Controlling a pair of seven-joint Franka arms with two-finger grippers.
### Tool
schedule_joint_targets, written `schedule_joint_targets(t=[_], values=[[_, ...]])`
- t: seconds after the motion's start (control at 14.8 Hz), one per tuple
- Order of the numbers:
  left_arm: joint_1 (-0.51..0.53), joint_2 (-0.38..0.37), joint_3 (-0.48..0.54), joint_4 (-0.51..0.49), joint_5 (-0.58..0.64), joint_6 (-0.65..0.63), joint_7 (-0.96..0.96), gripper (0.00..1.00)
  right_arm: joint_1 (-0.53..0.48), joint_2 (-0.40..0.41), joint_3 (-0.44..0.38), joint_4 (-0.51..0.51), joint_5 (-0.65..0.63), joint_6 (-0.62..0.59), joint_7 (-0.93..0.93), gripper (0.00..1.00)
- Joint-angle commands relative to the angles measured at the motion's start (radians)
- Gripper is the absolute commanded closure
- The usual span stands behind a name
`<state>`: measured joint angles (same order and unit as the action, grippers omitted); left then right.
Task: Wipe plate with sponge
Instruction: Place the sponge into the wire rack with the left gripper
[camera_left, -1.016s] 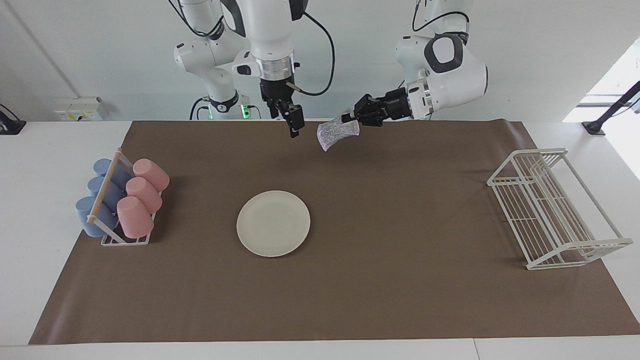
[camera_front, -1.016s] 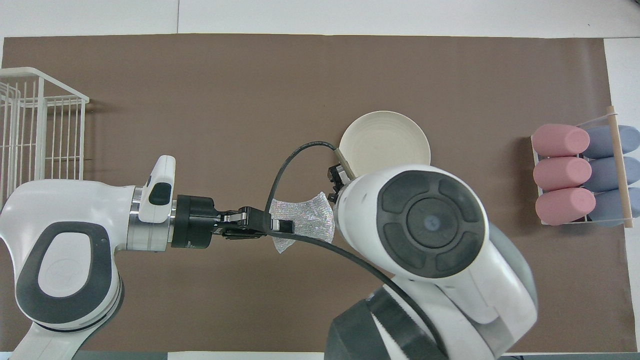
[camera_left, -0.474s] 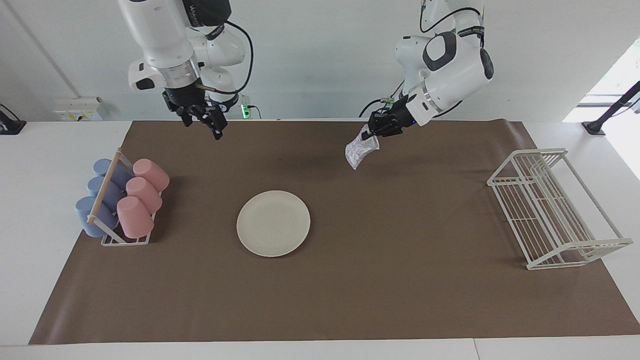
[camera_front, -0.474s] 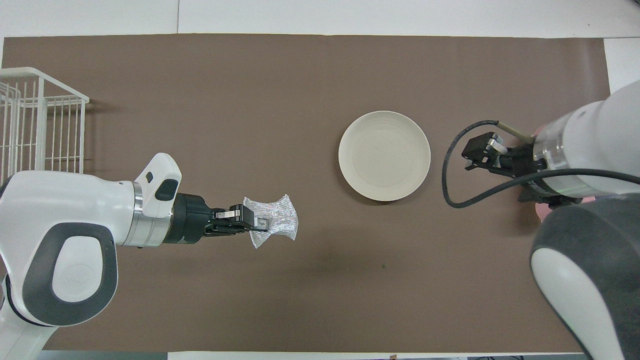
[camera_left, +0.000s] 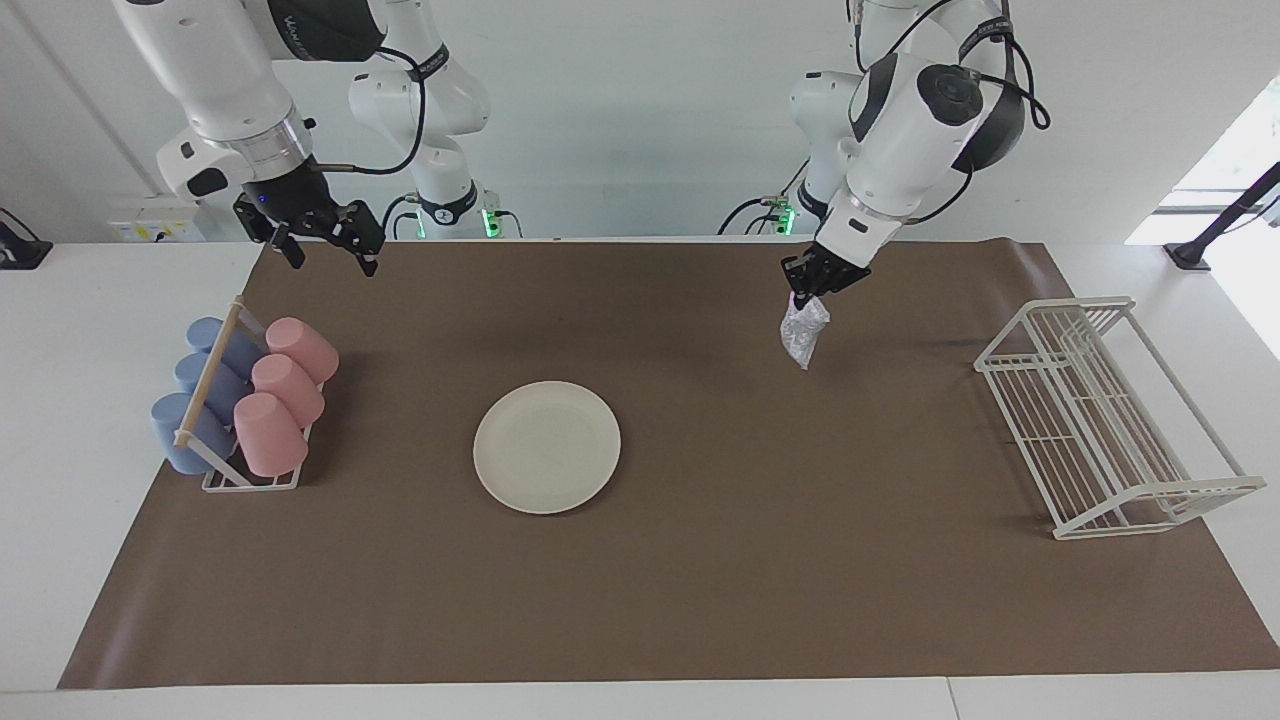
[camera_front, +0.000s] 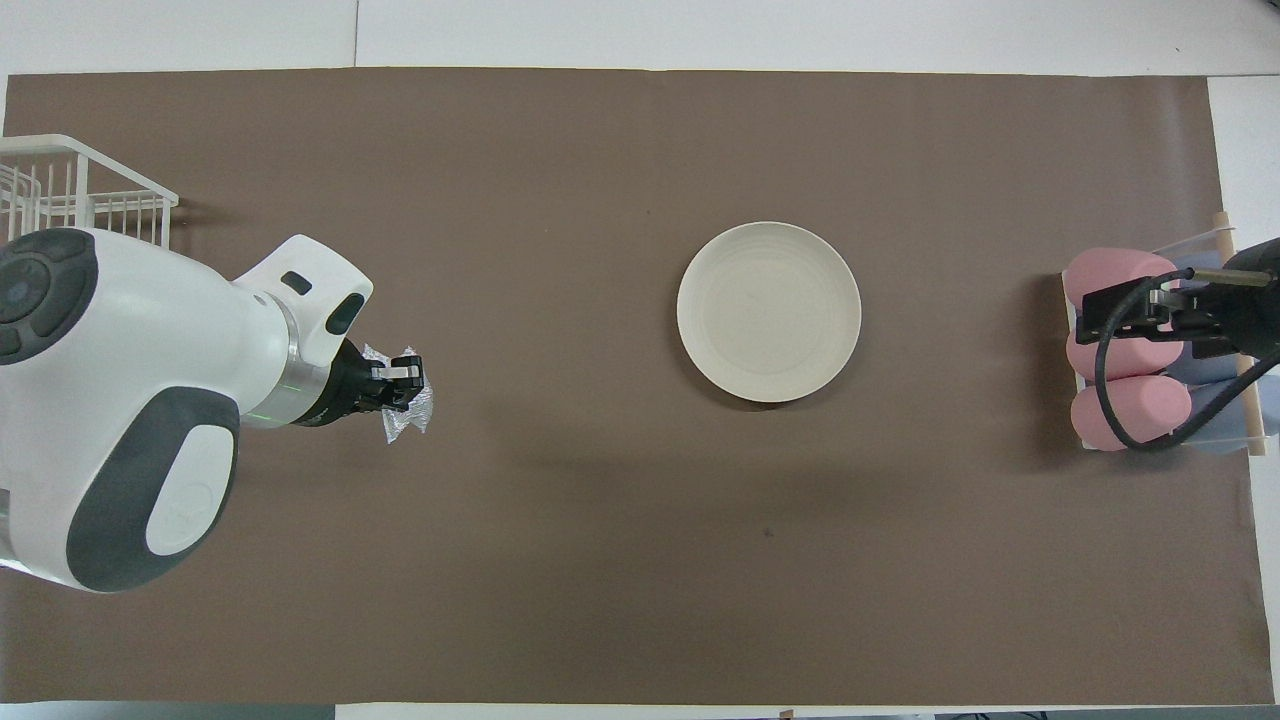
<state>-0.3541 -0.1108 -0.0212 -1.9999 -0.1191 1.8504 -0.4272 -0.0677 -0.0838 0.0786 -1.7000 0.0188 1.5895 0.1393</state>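
On my bench, item one: cream-white dinner plate, flat on the brown mat, taken as my landmark. Item two: silvery scrub sponge, dangling in the air from my left claw, which is clamped tight on its top edge, over bare mat toward the left arm's end from the plate. Item three: my right claw, fingers spread wide and holding nothing, raised over the rack of pink and blue cups toward the right arm's end from the plate. Item four: white wire dish rack, well apart from the plate, past the sponge.
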Motion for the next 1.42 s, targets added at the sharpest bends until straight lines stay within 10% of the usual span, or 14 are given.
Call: schedule_joint_targets(t=[0.0,0.88,1.36], values=[[0.012,0.011,0.000,0.046,0.171,-0.097,-0.015,1.00,0.040,0.073,-0.043,0.091,0.004,-0.038,-0.075,0.00],[-0.008,0.166,-0.008,0.131,1.005,-0.347,-0.065,1.00,0.132,0.094,-0.212,0.158,0.001,-0.138,-0.213,0.00],[0.047,0.359,0.001,0.211,1.249,-0.387,-0.074,1.00,0.118,0.090,-0.212,0.154,-0.013,-0.128,-0.210,0.00]])
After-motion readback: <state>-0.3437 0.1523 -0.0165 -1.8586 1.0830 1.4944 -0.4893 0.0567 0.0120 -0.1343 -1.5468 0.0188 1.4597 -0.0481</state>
